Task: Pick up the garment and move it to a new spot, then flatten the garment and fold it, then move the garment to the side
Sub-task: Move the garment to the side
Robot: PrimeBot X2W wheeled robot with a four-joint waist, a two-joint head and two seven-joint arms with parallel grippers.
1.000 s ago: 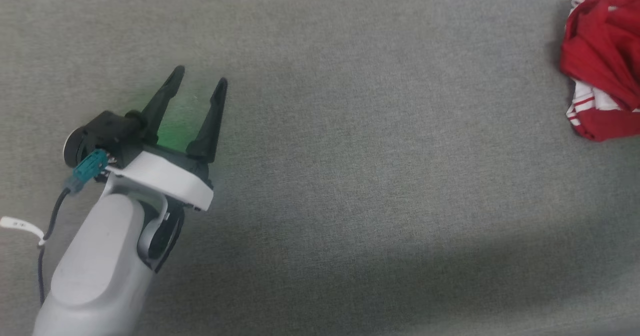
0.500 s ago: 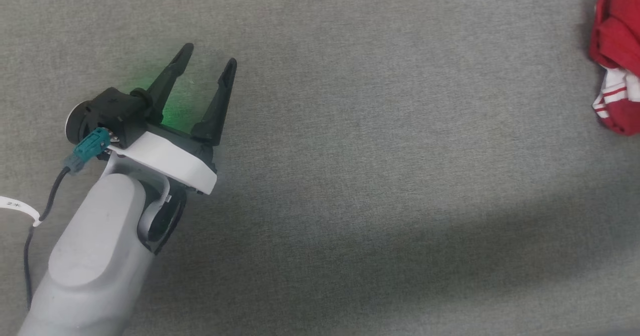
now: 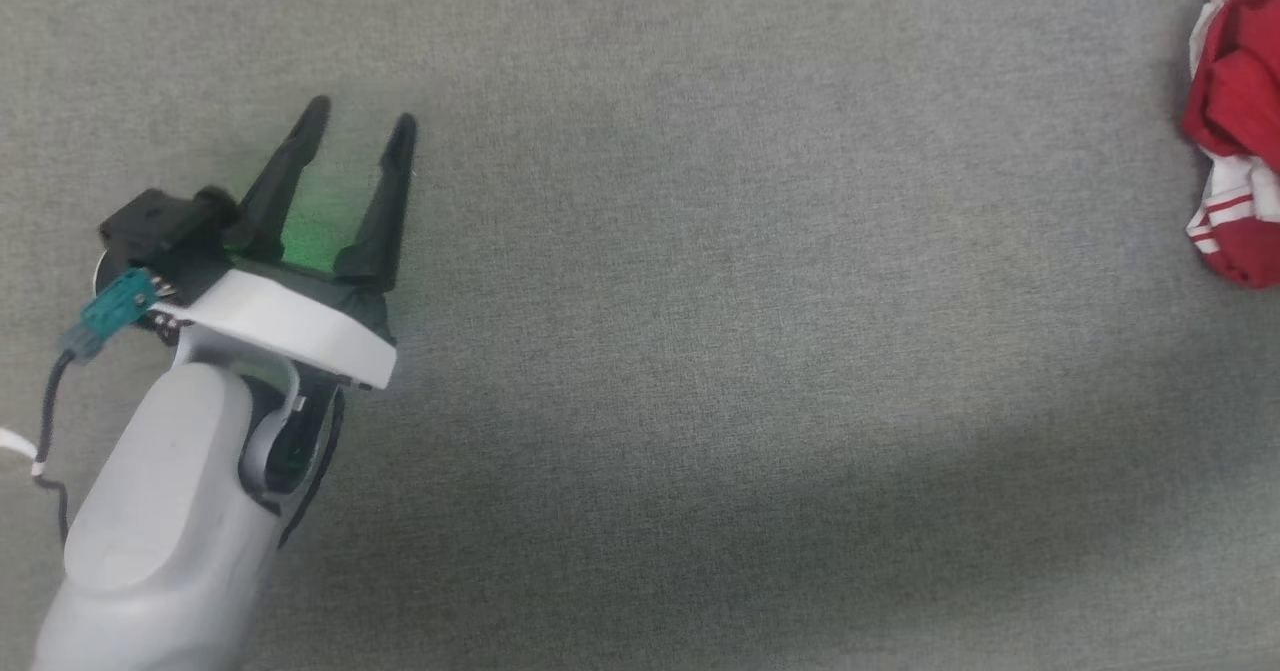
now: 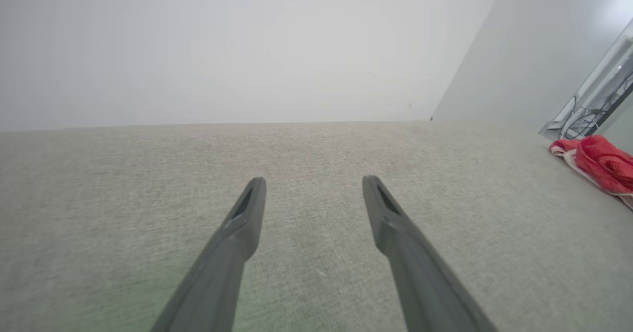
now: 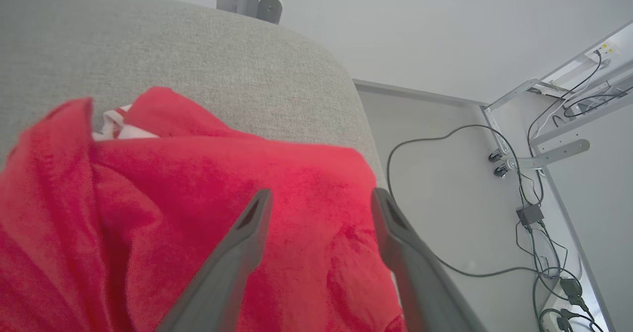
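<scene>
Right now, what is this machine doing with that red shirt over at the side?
A two-armed robot is working over a grey cloth surface. The garment, a red shirt with white striped trim, lies crumpled at its right edge. The right pincer hangs above it, fingers spread, not clamped on it. The left pincer is open too, over bare cloth far from the shirt.

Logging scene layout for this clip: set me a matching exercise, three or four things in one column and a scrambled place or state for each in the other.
1. left gripper with two long dark fingers
2. right gripper with two long dark fingers
3. bright red soft fabric garment with white striped trim
4. grey woven fabric surface

A. crumpled, at the head view's right edge
B. open, red cloth behind its fingers
C. lies beneath everything
D. open over bare surface

Pairs: 1-D, 2-B, 3-A, 4-C
</scene>
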